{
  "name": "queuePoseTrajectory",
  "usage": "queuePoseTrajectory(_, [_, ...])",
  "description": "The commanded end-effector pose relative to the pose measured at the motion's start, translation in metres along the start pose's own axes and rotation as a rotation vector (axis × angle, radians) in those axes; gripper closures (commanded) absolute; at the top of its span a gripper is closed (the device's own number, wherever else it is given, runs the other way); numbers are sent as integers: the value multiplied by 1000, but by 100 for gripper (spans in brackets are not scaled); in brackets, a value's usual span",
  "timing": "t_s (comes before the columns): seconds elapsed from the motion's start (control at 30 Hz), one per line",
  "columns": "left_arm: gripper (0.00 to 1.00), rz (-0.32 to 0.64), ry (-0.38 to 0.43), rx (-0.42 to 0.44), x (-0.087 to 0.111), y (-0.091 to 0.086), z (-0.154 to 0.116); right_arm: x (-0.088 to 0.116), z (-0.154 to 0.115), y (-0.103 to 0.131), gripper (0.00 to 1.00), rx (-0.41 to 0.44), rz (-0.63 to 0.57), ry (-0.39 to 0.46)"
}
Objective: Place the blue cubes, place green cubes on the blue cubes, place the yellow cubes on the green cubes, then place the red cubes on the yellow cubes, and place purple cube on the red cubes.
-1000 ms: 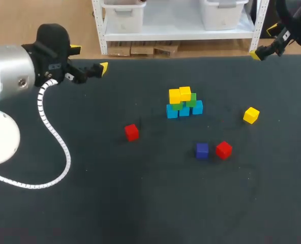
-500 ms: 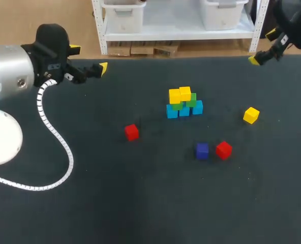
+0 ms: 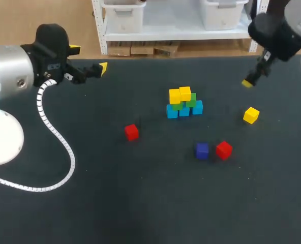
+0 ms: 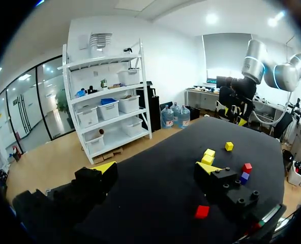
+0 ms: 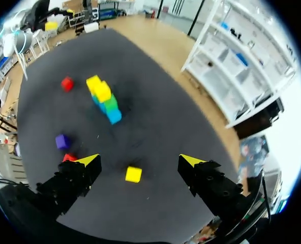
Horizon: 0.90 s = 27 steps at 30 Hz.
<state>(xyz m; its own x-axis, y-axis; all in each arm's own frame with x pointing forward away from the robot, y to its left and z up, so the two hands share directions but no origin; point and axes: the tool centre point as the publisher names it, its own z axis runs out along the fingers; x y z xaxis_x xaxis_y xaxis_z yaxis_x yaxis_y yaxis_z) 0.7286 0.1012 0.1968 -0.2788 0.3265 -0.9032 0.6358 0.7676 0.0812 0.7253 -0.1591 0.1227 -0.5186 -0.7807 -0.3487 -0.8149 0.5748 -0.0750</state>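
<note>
The left tool [image 3: 89,58] hangs spread apart at the worktop's [image 3: 140,203] far-left edge. The cube stack [image 3: 183,103] stands mid-worktop, a loose yellow cube [image 3: 250,115] right of it. Only the right wrist view shows the right tool [image 5: 140,160] spread wide, that cube ahead between its fingers. It has swung in from the corner.
</note>
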Motion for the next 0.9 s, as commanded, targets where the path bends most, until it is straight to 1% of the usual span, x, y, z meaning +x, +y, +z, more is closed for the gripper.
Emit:
queuePoseTrajectory(0.03, [0, 0, -9, 10, 2, 3, 0, 11, 18, 3, 0, -53, 29, 31])
queuePoseTrajectory(0.2, [0, 0, -9, 10, 2, 3, 0, 33, 42, 13, 0, -90, 62, 78])
queuePoseTrajectory(0.27, [0, 0, -9, 10, 2, 3, 0, 38, 49, 15, 0, -98, 74, 97])
queuePoseTrajectory(0.37, [0, 0, -9, 10, 2, 3, 0, 45, 64, 16, 0, -106, 87, 147])
queuePoseTrajectory(0.5, [0, 0, -9, 10, 2, 3, 0, 46, 77, 17, 0, -94, 75, 193])
queuePoseTrajectory(0.6, [0, 0, -9, 10, 2, 3, 0, 51, 88, 16, 0, -117, 81, 207])
queuePoseTrajectory(0.73, [0, 0, -9, 10, 2, 3, 0, 56, 96, 16, 0, -141, 79, 232])
queuePoseTrajectory(0.9, [0, 0, -9, 10, 2, 3, 0, 63, 102, 10, 0, -138, 86, 244])
